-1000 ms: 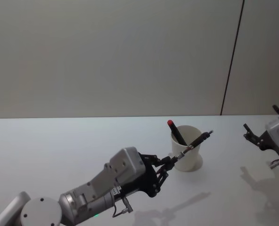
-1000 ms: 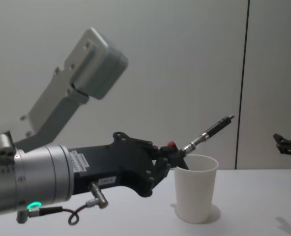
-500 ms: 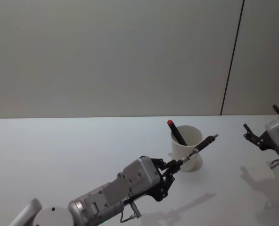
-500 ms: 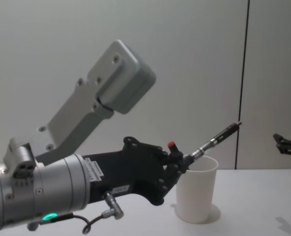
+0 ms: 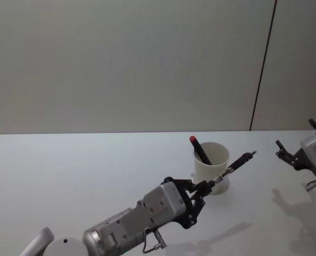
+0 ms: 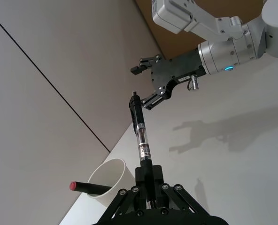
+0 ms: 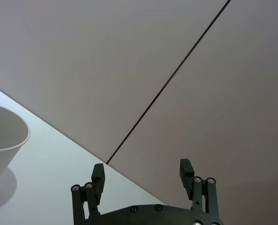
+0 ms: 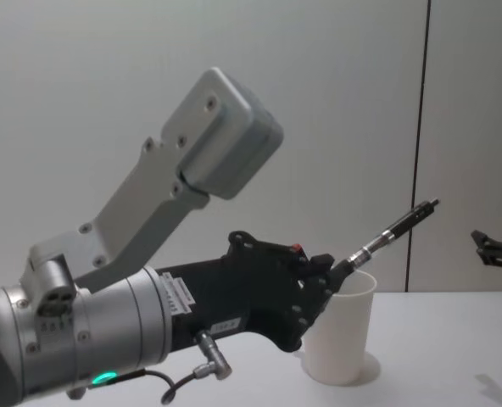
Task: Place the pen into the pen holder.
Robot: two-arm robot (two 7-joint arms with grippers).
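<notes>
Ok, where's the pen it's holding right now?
In the head view the pen is right of centre, its lower end clamped in the left tool, slanting up across the near side of the white cup.

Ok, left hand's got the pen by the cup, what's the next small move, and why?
Probably rotate the left hand to swing the pen free end down over the cup. The hand is shut on the pen's lower end beside the rim, and the pen slants up and past the cup, so letting go would likely miss. The right hand sits open at the right.
</notes>
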